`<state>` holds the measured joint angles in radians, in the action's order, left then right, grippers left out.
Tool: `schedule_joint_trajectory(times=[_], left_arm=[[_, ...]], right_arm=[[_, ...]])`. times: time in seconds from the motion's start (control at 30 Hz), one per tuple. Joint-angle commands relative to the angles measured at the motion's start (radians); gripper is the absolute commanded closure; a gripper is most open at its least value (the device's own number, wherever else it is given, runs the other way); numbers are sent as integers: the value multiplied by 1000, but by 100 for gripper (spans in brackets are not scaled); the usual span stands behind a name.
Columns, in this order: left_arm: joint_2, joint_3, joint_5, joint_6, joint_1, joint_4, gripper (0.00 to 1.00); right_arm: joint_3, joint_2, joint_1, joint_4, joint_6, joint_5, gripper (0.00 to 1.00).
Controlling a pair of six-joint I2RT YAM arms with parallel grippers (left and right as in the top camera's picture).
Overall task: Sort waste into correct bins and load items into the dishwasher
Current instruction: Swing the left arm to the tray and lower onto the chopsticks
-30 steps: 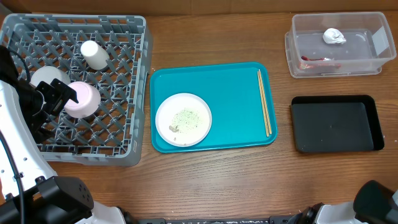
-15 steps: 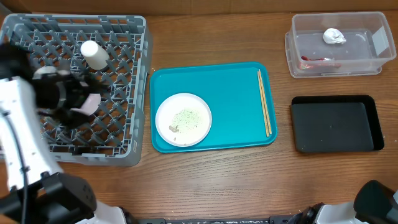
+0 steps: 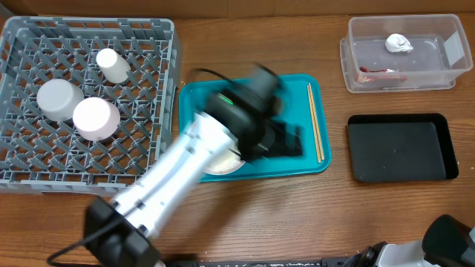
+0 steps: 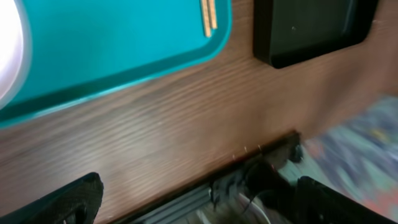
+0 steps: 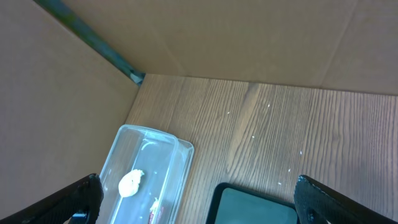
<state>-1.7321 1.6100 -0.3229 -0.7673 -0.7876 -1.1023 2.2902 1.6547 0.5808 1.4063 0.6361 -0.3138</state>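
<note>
Left arm [image 3: 200, 148] reaches out across the teal tray [image 3: 297, 93]; it is blurred in the overhead view. Left gripper [image 4: 198, 186]: jaws wide apart, nothing between them. The wrist view looks past the tray's near edge at bare table. My reading is that it is heading for whatever is left on the tray, not carrying anything.

Right gripper [image 5: 198, 186]: jaws also spread wide, empty. It is parked high and back near the cardboard wall, I'd guess to keep out of the left arm's way.

Containers:
- Grey dish rack [image 3: 159, 111], far left: white cup [image 3: 59, 99] and pink cup [image 3: 95, 119] side by side, and a smaller white cup [image 3: 113, 65] behind them, all mouth-down as far as I can tell. That suits draining.
- Teal tray: wooden chopsticks [image 3: 315, 122] lie along its right edge. White plate [image 4: 7, 50] sits at front left, mostly hidden under the arm from overhead. I can't see its surface.
- Clear plastic bin [image 3: 352, 52], back right: a crumpled white tissue [image 3: 398, 43] and a small red scrap [image 3: 378, 72].
- Black bin [image 3: 401, 147], front right: nothing in it.

Judgement: plate and chopsticks remain to be loaded. The chopsticks are thin and flat on the tray, so an awkward pinch.
</note>
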Motion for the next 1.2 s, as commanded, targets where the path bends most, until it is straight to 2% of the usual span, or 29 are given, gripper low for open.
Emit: schedule_joint_trajectory(times=[0.0, 0.1, 0.27, 0.37, 0.53, 0.73, 0.9, 1.17], left_arm=[[-85, -3, 354, -295, -115, 43, 0], [-216, 47, 296, -277, -128, 53, 0], [-416, 294, 110, -118, -44, -90, 0], [-476, 503, 164, -76, -4, -212, 0], [-484, 731, 327, -71, 8, -228, 0], [-513, 734, 534, -97, -36, -185, 0], [-617, 734, 548, -77, -91, -48, 0], [-757, 734, 603, -103, -102, -64, 1]], right_arm=[[0, -5, -2, -5, 8, -7, 0], [0, -5, -2, -5, 8, -7, 0], [0, -5, -2, -5, 8, -7, 0], [0, -5, -2, -5, 8, -7, 0], [0, -5, -2, -5, 8, -7, 0], [0, -5, -2, -5, 8, -7, 0], [0, -5, -2, -5, 8, -7, 0], [0, -5, -2, -5, 8, -7, 0]])
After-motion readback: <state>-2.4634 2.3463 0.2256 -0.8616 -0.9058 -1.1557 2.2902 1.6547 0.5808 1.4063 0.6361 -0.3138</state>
